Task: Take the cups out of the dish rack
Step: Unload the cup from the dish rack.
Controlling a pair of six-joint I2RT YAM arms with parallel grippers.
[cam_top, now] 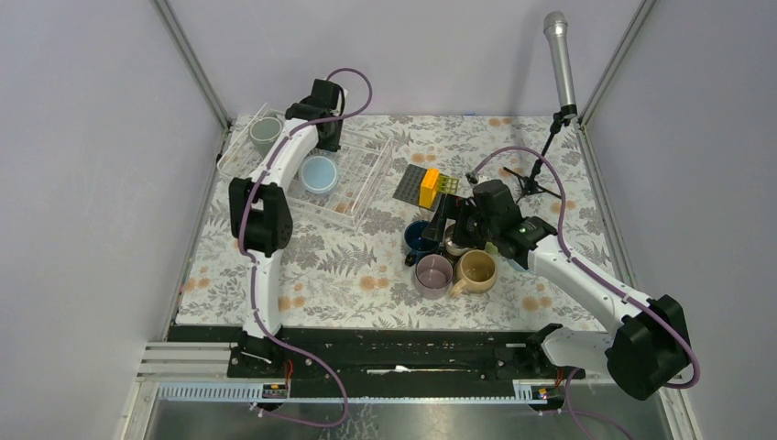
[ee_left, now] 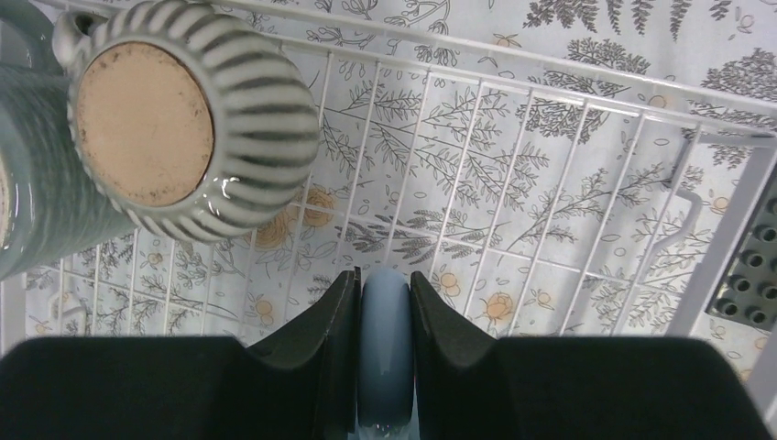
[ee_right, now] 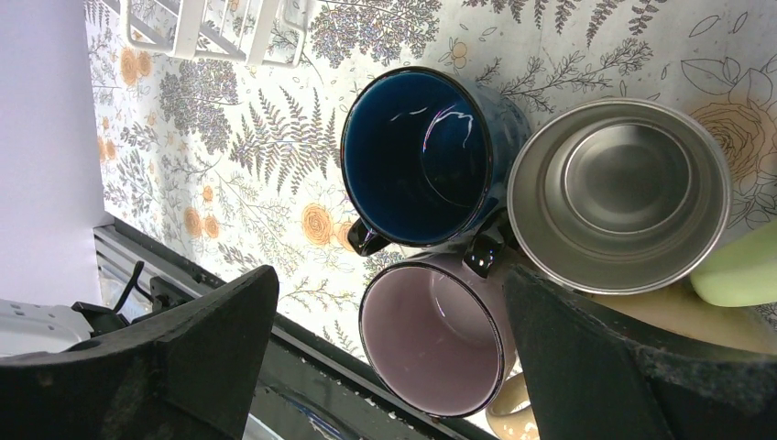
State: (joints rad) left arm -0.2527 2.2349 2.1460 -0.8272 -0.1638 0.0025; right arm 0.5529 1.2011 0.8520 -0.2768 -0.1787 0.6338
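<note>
- Closest to us in the left wrist view, the left gripper (ee_left: 385,280) has its two dark fingers (ee_left: 334,321) pinched narrowly on a light blue mug (ee_left: 385,367); we cannot tell whether the part held is handle or rim
- Beyond those fingers we see the white bars of the dish rack (ee_left: 550,174); a ribbed grey-white mug (ee_left: 183,119) is in it with its bare base turned towards the camera, just beside a grey mug (ee_left: 27,174) at the left edge of that view
- From above, we find the rack at the far left of the floral tablecloth (cam_top: 339,275), with the left arm reaching over it
- We see the right gripper (ee_right: 392,275) spread wide and holding nothing, hanging over a cluster of cups well apart from the rack
- Under it stand a navy mug (ee_right: 417,156), a steel mug (ee_right: 623,183) and a mauve mug (ee_right: 431,335), all mouth up and pressed together; a pale green mug (ee_right: 742,270) shows at the right edge; the tan mug (cam_top: 476,270) sits just beside the mauve one
- Between rack and cluster lies a dark grey studded plate (cam_top: 410,181) carrying a yellow block (cam_top: 429,186) and a green block (cam_top: 449,185)
</note>
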